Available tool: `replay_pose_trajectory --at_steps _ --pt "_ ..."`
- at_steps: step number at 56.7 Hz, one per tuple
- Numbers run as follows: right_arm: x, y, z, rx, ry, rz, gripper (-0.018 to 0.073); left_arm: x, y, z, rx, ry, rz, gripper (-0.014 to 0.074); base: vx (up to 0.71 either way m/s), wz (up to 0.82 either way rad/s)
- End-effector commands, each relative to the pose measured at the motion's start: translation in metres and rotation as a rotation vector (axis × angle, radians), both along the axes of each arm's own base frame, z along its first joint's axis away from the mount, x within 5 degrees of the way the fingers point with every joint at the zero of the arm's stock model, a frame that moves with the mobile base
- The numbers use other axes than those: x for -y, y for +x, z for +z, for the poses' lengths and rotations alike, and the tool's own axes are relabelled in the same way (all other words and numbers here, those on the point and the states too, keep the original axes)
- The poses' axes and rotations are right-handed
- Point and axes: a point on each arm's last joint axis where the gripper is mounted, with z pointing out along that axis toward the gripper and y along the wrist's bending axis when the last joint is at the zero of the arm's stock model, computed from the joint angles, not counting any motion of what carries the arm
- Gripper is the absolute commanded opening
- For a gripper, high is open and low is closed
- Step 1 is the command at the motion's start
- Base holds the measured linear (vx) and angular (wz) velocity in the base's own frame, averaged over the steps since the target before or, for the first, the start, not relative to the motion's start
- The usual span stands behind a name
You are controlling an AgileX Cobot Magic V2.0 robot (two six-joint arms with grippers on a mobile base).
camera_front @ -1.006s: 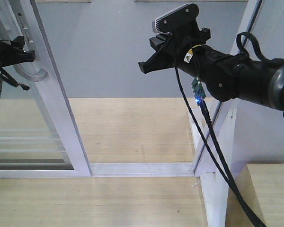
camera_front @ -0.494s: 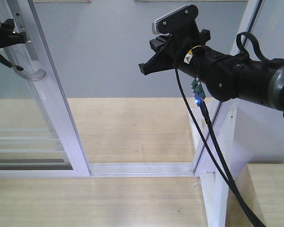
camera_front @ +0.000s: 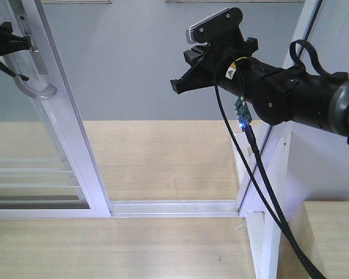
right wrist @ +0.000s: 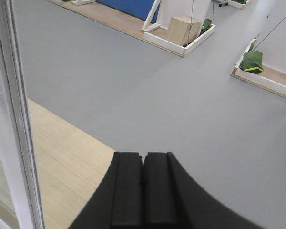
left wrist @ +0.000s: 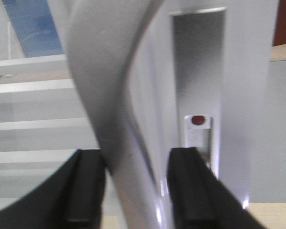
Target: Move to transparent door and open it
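Notably no legible writing; left fingers (left wrist: 133, 186) straddle handle (left wrist: 109, 95); right fingers (right wrist: 143, 188) closed, empty.

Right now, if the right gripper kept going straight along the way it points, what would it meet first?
Nothing close, as far as shows. The right gripper, fingers pressed together, aims through the open doorway at bare grey floor; the transparent door stands off to its left. Depth is unclear.

A robotics test hall: grey floor (right wrist: 148, 95), mock room platforms at twelve o'clock, with a plywood box (right wrist: 183, 29).
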Motion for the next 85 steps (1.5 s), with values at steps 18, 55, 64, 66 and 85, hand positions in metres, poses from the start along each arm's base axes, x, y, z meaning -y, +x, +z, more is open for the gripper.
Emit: replay_pose_trajectory --at_steps 18,55,64,66,85 --pt "0.001 0.0 0.032 0.142 0.052 0.003 -0.0009 -0.007 -0.004 0.038 0.139 0.1 0.022 -0.0007 0.0 0.0" --pt "0.001 0.0 0.033 0.144 0.052 0.003 -0.0009 -0.04 -0.045 0.067 0.032 -0.055 0.11 -0.0002 0.0 0.0" --pt "0.001 0.0 0.033 0.144 0.053 0.003 -0.0009 -0.038 -0.083 0.096 0.085 -0.064 0.114 0.0 0.0 0.0" --pt "0.001 0.0 0.033 0.144 0.055 0.002 -0.0009 -0.035 -0.094 0.103 0.077 -0.069 0.099 0.0 0.0 0.0" --pt "0.011 -0.016 0.054 0.089 0.035 -0.002 -0.0008 -0.013 -0.169 0.127 0.034 -0.08 0.013 0.0 0.0 0.0"
